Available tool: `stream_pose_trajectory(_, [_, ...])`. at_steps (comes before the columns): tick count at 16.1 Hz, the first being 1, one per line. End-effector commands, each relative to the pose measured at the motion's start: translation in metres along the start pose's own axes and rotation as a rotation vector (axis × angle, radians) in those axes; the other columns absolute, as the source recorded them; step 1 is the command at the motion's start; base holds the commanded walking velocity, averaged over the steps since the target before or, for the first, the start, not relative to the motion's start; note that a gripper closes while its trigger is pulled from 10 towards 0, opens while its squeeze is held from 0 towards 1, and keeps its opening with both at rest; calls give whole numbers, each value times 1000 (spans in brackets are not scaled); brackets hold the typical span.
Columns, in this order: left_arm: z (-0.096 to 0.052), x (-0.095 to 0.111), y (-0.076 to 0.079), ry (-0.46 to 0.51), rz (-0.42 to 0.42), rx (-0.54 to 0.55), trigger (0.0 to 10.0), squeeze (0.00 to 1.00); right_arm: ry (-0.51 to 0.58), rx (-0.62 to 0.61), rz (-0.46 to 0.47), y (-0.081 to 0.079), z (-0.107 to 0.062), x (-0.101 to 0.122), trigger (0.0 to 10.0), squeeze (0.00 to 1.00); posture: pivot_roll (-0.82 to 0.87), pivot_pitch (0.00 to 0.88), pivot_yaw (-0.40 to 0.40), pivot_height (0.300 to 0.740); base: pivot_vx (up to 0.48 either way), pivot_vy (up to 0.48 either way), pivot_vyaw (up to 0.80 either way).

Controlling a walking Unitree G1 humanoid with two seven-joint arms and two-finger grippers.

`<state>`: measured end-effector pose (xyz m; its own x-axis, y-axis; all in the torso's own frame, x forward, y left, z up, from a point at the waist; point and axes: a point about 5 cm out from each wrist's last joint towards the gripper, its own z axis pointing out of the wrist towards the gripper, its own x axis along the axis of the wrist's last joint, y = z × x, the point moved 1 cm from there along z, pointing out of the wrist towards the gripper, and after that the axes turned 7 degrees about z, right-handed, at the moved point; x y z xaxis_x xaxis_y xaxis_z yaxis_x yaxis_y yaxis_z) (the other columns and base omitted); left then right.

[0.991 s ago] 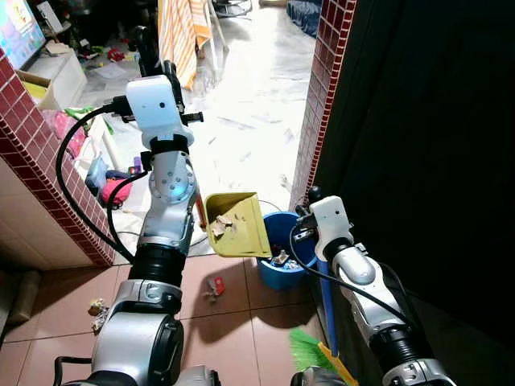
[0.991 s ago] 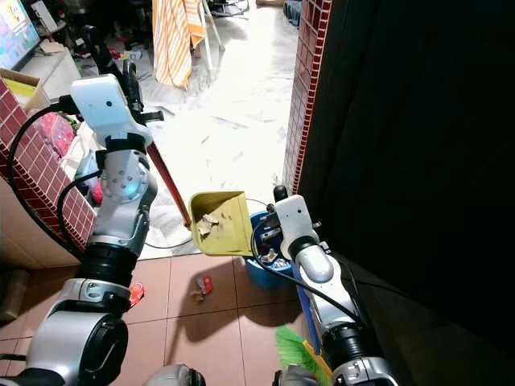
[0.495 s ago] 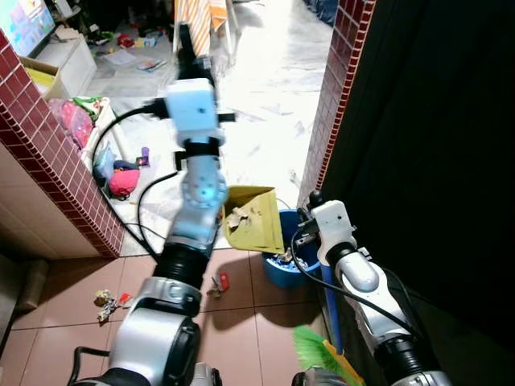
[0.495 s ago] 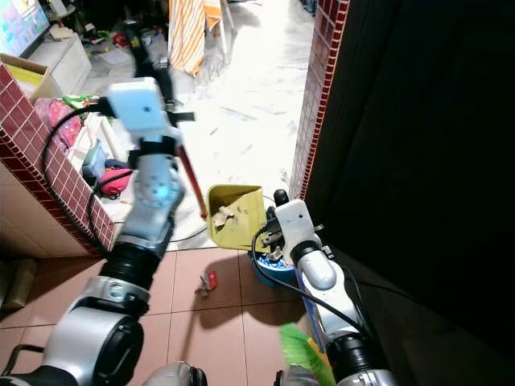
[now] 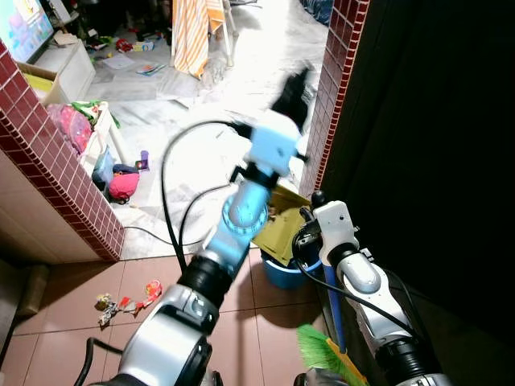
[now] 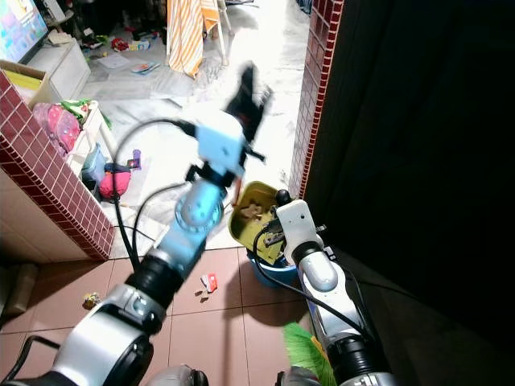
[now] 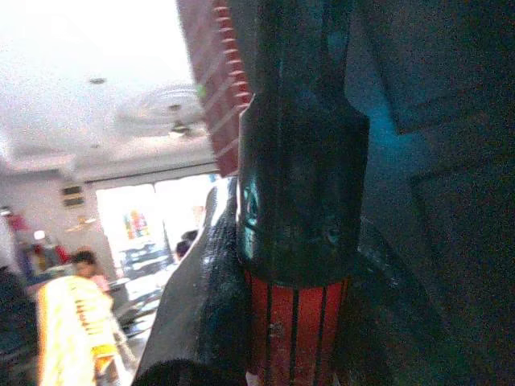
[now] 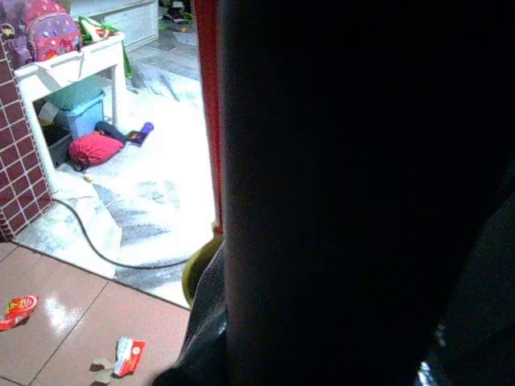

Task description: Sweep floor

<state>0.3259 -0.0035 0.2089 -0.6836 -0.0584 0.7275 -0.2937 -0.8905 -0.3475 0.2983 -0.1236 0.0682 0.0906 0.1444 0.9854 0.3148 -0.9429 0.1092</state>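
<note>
Left tool point(image 7: 273, 265) grasping one yellow dustpan point(image 6: 251, 214) (tilted) over one blue bucket point(image 5: 283, 270).

Left gripper point(image 6: 248, 90): blurred, raised at 12 o'clock of the dustpan.
Dustpan point(image 6: 251, 217): yellow, tilted over the bucket, scraps inside.
Bucket point(image 6: 269, 272): blue, on the tiles at 6 o'clock of the dustpan.
Right gripper point(image 6: 278, 233): just beside the dustpan at 3 o'clock.
Broom bristles point(image 6: 302, 347): green, at 6 o'clock of the bucket.
Red wrapper point(image 6: 209, 282): on the tiles at 9 o'clock of the bucket.
</note>
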Motion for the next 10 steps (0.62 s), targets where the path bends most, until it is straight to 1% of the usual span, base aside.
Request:
stream_pose_trajectory(1, [-10, 0, 13, 29, 13, -143, 10000, 0, 38, 5, -26, -1, 4, 10, 10000, 0, -133, 0, 67, 740, 0, 0, 0])
stream_pose_trajectory(2, [-16, -4, 19, 19, 3, -233, 10000, 0, 39, 6, -28, -1, 5, 11, 10000, 0, -129, 0, 67, 740, 0, 0, 0])
stream_pose_trajectory(4, [-19, -5, 24, 9, -1, -319, 10000, 0, 40, 7, -31, -1, 5, 11, 10000, 0, -127, 0, 65, 740, 0, 0, 0])
stream_pose_trajectory(5, [-30, -2, 40, 36, 27, -524, 10000, 0, 42, 10, -35, -1, 6, 11, 10000, 0, -120, 0, 59, 740, 0, 0, 0])
stream_pose_trajectory(6, [-35, -1, 45, 46, 32, -585, 10000, 0, 43, 13, -37, -2, 7, 11, 10000, 0, -120, 0, 58, 740, 0, 0, 0])
stream_pose_trajectory(8, [-38, -2, 48, 47, 35, -618, 10000, 0, 48, 29, -47, -6, 8, 11, 10000, 0, -117, 0, 52, 740, 0, 0, 0])
stream_pose_trajectory(9, [-42, -1, 54, 65, 70, -688, 10000, 0, 53, 39, -59, -6, 9, 13, 10000, 0, -118, 0, 48, 740, 0, 0, 0])
stream_pose_trajectory(10, [-42, 1, 55, 73, 78, -711, 10000, 0, 53, 38, -60, -6, 9, 13, 10000, 0, -118, 0, 46, 740, 0, 0, 0])
